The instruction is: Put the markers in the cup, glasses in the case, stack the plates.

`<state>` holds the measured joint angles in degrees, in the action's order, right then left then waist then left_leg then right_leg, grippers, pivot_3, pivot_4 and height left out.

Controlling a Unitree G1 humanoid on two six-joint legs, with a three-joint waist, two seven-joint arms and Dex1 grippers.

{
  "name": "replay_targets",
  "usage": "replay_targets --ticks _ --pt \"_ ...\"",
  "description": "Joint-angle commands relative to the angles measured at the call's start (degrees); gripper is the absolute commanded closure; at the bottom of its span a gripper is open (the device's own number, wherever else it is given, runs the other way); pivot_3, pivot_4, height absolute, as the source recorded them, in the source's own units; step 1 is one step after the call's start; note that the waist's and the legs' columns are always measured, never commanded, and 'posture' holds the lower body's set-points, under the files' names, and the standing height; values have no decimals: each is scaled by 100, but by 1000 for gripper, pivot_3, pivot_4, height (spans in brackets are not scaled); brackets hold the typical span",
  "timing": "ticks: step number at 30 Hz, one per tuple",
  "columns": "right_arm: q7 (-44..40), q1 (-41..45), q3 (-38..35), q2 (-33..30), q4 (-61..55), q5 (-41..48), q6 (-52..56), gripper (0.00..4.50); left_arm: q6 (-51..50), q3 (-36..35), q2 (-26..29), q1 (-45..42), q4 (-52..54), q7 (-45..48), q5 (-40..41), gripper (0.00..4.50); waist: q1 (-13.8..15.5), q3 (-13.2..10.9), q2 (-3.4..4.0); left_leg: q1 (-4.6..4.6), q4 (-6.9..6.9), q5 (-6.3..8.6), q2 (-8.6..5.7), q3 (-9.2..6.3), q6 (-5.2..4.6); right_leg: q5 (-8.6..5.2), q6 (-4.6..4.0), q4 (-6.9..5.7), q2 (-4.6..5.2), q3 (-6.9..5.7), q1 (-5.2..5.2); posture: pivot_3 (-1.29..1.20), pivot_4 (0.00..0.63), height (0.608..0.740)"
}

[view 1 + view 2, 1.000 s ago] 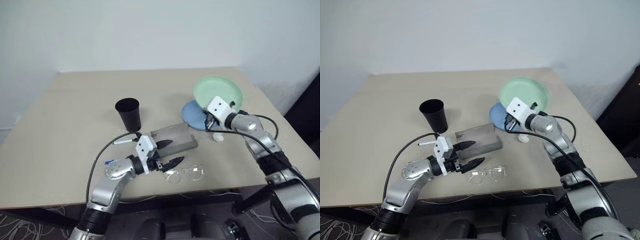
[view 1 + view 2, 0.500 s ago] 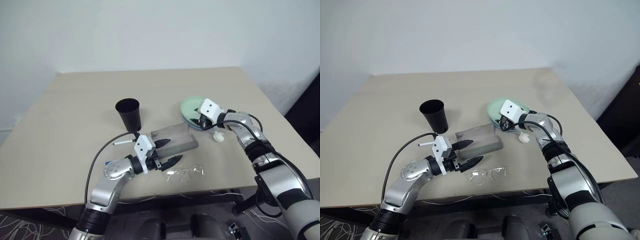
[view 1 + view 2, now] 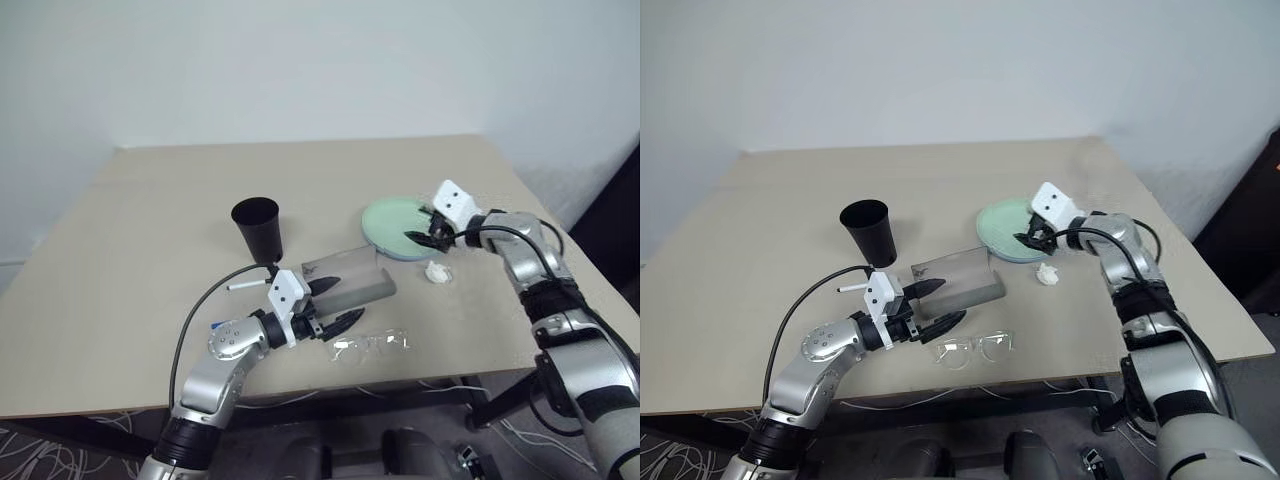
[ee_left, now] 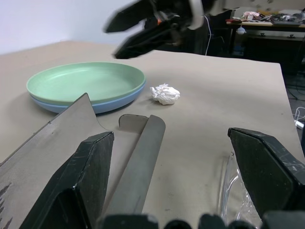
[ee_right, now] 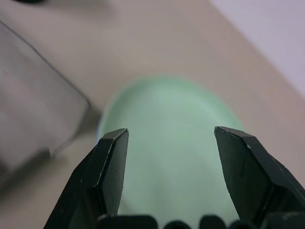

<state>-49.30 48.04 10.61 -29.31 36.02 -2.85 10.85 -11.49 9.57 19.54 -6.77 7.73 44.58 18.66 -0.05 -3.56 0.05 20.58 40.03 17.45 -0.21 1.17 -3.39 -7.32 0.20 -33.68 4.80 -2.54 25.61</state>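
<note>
Beneath the right gripper (image 3: pixel 424 238), jaws spread and empty, the mint green plate (image 3: pixel 395 220) sits stacked on the light blue plate (image 4: pixel 102 106); the blue rim reads clearly from the left wrist view alone. Left gripper (image 3: pixel 336 305) wide, empty, just ahead of it the open grey case (image 3: pixel 350 274), glasses (image 3: pixel 370 345) beside. Black cup (image 3: pixel 257 229) upright, contents not visible. Crumpled white wad (image 3: pixel 436 271) on the table (image 3: pixel 150 220).

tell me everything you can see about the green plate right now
The green plate is round, shallow and mint green, looking like matte plastic. It lies flat and upright, stacked on the light blue plate, whose rim shows just beneath it. The pair sits on the tan table, beyond the grey case, with a crumpled white wad nearby. The open right gripper hovers at its edge, holding nothing.
</note>
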Motion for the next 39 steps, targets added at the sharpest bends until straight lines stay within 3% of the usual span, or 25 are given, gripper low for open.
replay_targets --ticks 1,5,14,22,27,30,32,39 --pt "-275 -73 -315 -225 -845 371 1054 1011 150 -37 -21 -74 164 -13 -29 416 -1 0 0 0 0 0 -1 0 0 0 0 -1 0 0 1 0 0 720" --pt "-498 -401 -478 -511 -1566 637 2110 28 198 -13 -60 -147 24 22 -31 416 1 1 1 -3 1 0 -2 0 1 0 0 -5 -3 -2 0 0 0 720" --pt "-260 -730 -483 -423 -1711 881 3201 28 262 54 -128 -228 -91 84 -52 416 1 0 0 -1 17 0 -3 7 0 0 0 -6 -3 -1 -2 0 0 720" --pt "429 -676 -199 32 -823 534 2720 28 252 14 -77 -242 -84 126 -68 416 0 1 0 1 18 -1 -7 9 0 0 0 -6 -7 3 0 0 0 720" --pt "400 -642 -92 34 -678 452 2574 28 217 -19 -33 -153 22 92 -79 416 -2 1 0 4 18 0 -12 6 -1 0 1 -4 -7 9 -1 0 0 720" --pt "395 -625 -80 -1 -651 406 2520 597 220 -31 -11 -116 47 78 -74 416 -2 1 0 3 18 0 -12 5 -2 0 1 -4 -7 10 -1 0 0 720" --pt "349 -608 -78 -42 -678 398 2522 1206 218 -27 -14 -123 42 62 -80 416 -2 1 0 2 18 0 -11 5 -1 0 1 -5 -7 10 -1 0 0 720" --pt "160 -668 -86 -122 -905 446 2506 3772 249 -3 -15 -134 10 57 -102 416 -2 1 0 1 18 -1 -11 6 -2 1 1 -6 -8 10 -2 0 0 720"
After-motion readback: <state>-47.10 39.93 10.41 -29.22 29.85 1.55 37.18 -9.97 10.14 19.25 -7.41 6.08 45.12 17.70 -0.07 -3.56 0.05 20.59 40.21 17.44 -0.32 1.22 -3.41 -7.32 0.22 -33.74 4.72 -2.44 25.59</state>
